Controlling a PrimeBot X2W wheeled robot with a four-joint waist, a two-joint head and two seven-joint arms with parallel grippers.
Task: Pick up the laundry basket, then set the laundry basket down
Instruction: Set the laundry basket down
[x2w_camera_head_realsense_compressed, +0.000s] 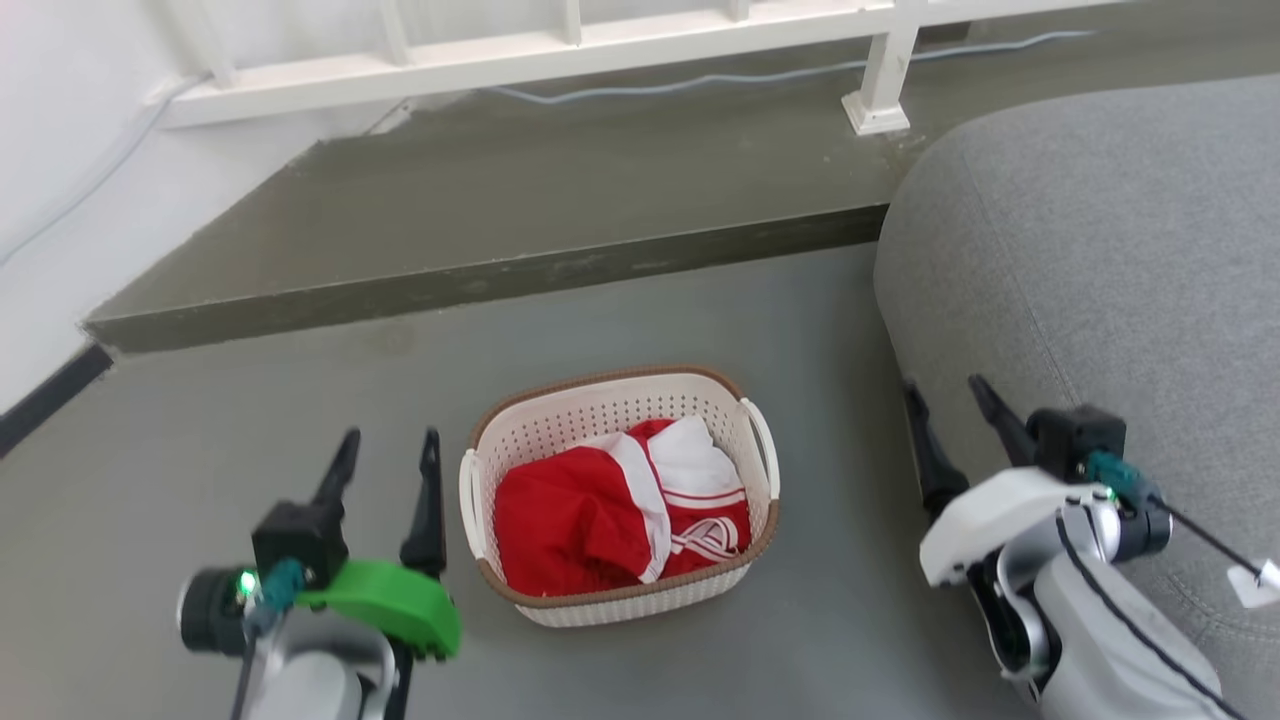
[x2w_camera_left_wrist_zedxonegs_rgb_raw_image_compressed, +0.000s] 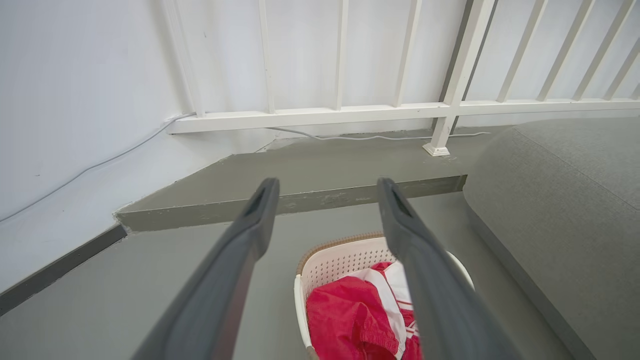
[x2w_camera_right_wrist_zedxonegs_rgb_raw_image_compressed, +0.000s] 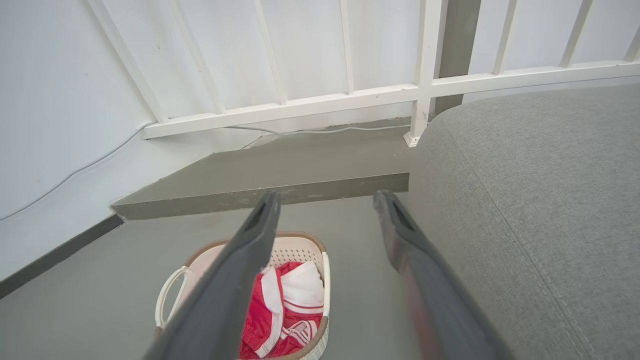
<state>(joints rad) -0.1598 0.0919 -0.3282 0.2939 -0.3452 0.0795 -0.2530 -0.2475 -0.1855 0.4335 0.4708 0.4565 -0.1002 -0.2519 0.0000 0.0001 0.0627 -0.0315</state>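
Observation:
The laundry basket (x2w_camera_head_realsense_compressed: 600, 415) stands on the grey floor between my two arms, cream-white and perforated with a brown rim and white loop handles on its sides. Red and white clothes (x2w_camera_head_realsense_compressed: 620, 515) lie inside it. My left gripper (x2w_camera_head_realsense_compressed: 390, 445) is open just left of the basket, apart from its handle. My right gripper (x2w_camera_head_realsense_compressed: 948, 397) is open further off to the right, beside the sofa. In the left wrist view the basket (x2w_camera_left_wrist_zedxonegs_rgb_raw_image_compressed: 340, 257) shows between and below the fingers (x2w_camera_left_wrist_zedxonegs_rgb_raw_image_compressed: 260, 215). In the right wrist view the basket (x2w_camera_right_wrist_zedxonegs_rgb_raw_image_compressed: 295, 247) lies low, partly behind the left finger (x2w_camera_right_wrist_zedxonegs_rgb_raw_image_compressed: 260, 225).
A grey sofa (x2w_camera_head_realsense_compressed: 1100, 260) fills the right side, close to my right arm. Behind the basket a low concrete step (x2w_camera_head_realsense_compressed: 480, 270) crosses the floor, with a white railing (x2w_camera_head_realsense_compressed: 560, 50) and a cable above it. A white wall (x2w_camera_head_realsense_compressed: 60, 180) rises at the left.

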